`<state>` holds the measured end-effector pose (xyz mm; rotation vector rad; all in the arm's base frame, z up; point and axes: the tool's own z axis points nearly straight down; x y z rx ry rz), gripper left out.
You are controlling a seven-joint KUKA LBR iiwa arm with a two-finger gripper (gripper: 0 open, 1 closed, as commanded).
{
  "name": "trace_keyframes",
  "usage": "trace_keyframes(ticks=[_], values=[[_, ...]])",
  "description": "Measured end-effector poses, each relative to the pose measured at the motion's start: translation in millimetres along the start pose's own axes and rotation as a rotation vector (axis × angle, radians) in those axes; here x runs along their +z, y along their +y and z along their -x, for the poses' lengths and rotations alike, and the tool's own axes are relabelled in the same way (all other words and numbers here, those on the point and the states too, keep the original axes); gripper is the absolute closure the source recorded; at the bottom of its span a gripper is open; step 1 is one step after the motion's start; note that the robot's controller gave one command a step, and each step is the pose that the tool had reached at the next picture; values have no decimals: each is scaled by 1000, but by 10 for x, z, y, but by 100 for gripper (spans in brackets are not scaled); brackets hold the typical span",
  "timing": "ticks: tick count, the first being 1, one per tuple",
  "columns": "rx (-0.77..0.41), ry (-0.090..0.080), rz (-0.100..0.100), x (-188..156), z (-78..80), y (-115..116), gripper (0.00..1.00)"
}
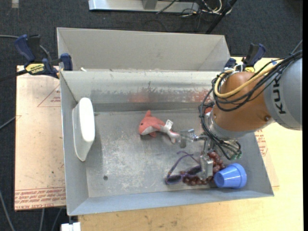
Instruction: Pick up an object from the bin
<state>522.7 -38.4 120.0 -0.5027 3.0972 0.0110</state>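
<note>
Dark carpet floor (43, 8) surrounds a scuffed grey metal bin (125, 167). Gripper (207, 166) sits low in the lower-right corner over a bunch of reddish-brown toy grapes, just beside a blue plastic cup (232, 176). Can't tell if it's spread or closed. Pink rubbery dolphin toy (151, 124) mid-bin. Smooth white oblong dish (85, 126) against the left wall.

The bin (125, 167) is dull, scratched grey metal. The white dish (84, 126) at left and the blue cup (232, 176) near right look like smooth plastic; the pink dolphin (150, 124) is matt.
</note>
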Motion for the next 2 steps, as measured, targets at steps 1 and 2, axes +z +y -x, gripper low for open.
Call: trace_keyframes(ticks=[1,2], values=[[-261,-1,2,487,-158,186,100],[-261,-1,2,487,-158,186,100]])
